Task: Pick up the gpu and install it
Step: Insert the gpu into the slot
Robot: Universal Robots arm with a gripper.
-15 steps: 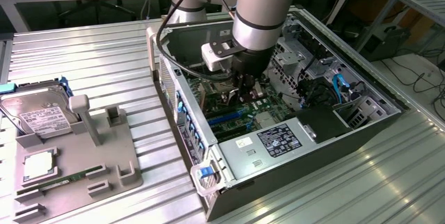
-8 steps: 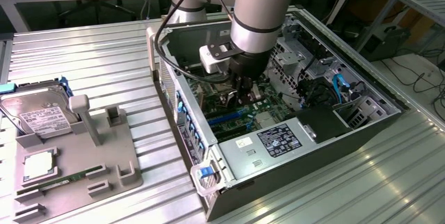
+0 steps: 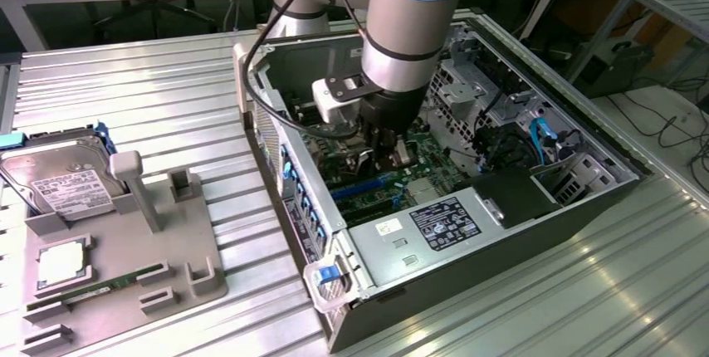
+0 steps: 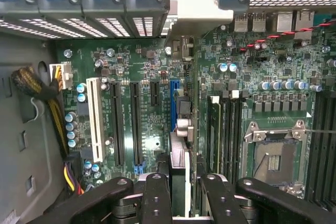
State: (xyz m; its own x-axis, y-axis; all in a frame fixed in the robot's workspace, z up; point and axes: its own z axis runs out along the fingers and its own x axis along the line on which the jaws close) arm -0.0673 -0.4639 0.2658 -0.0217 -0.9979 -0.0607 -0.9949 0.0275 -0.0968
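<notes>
Here, in the exterior view, the arm reaches steeply down into the open computer case, and its wrist hides most of what it carries: the gripper sits low over the motherboard, and the gpu between its fingers is hard to make out, just a dark edge beneath the claw. To the exterior view's left, on the ribbed metal table, stands a grey parts holder with a hard drive at its far left corner, a processor nearer, and a thin memory stick beside that. A grey power supply with a black label fills the near end of the case.

Then the wrist view looks straight down the card. The gripper's black fingers are closed partway onto the gpu, which stands on edge between them, its silver bracket against the case's rear slots. The card sits in line with the blue slot, beside two long black slots and a white slot; whether it is fully seated cannot be told. The open processor socket lies to one side.
</notes>
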